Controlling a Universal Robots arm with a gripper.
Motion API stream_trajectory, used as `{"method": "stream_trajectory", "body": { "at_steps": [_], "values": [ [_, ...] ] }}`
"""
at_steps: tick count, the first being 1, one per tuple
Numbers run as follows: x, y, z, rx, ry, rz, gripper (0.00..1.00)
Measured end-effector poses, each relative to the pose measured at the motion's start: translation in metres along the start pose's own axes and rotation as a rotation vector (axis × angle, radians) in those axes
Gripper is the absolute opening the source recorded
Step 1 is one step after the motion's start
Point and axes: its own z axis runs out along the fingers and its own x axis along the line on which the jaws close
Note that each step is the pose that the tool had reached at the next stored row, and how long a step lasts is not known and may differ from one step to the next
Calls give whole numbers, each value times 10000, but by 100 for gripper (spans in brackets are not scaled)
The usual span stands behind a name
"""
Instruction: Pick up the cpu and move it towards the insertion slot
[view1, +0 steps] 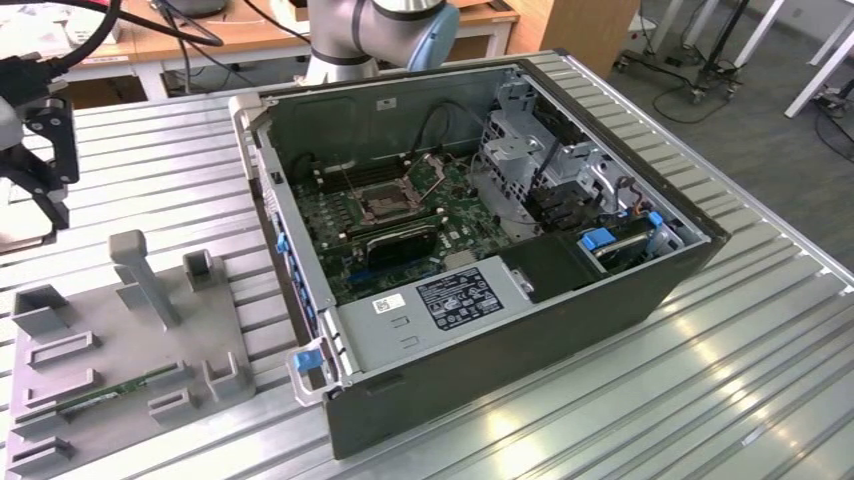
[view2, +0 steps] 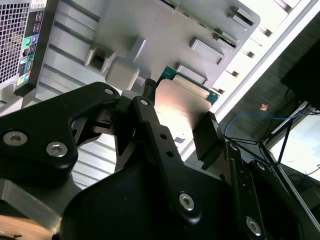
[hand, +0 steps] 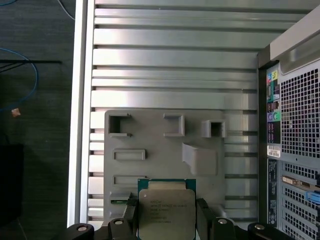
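cpu (hand: 166, 212) clamped between jaws, above tray (hand: 150, 135)

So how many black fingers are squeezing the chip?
2. One finger presses one edge of the chip; the other finger presses the opposite edge. Together they hold it over the grey tray.

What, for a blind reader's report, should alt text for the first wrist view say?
The tool grips the cpu by two opposite edges, over a grey plastic tray. The tray lies on a slatted metal table, beside a computer case.
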Motion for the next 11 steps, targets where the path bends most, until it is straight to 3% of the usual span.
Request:
{"method": "stream_trajectory", "body": {
  "at_steps": [11],
  "values": [
    [-82,0,1,-1,0,1,55]
  ]
}}
